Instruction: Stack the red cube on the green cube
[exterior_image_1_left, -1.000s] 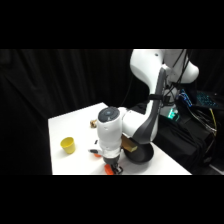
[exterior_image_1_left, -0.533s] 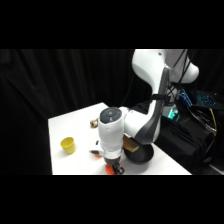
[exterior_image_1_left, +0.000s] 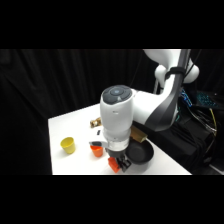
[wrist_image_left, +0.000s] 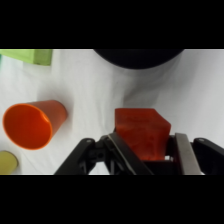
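- Surface (wrist_image_left: 200, 95): white, carrying everything below the claw.
- Dark round dish (wrist_image_left: 137, 56): ahead of the claw in wrist view, only partly in frame.
- Orange-red cup (wrist_image_left: 31, 123): standing upright, left of the claw, apart from it.
- Claw (wrist_image_left: 147, 150): pinching the red cube (wrist_image_left: 141, 131) between both fingers.
- Pale green block (wrist_image_left: 37, 56): far upper left of the claw; deep green cube not identifiable here.
- Advice: hold the pinch firm, lift clear of cup and dish, locate the green cube, centre above it before lowering.
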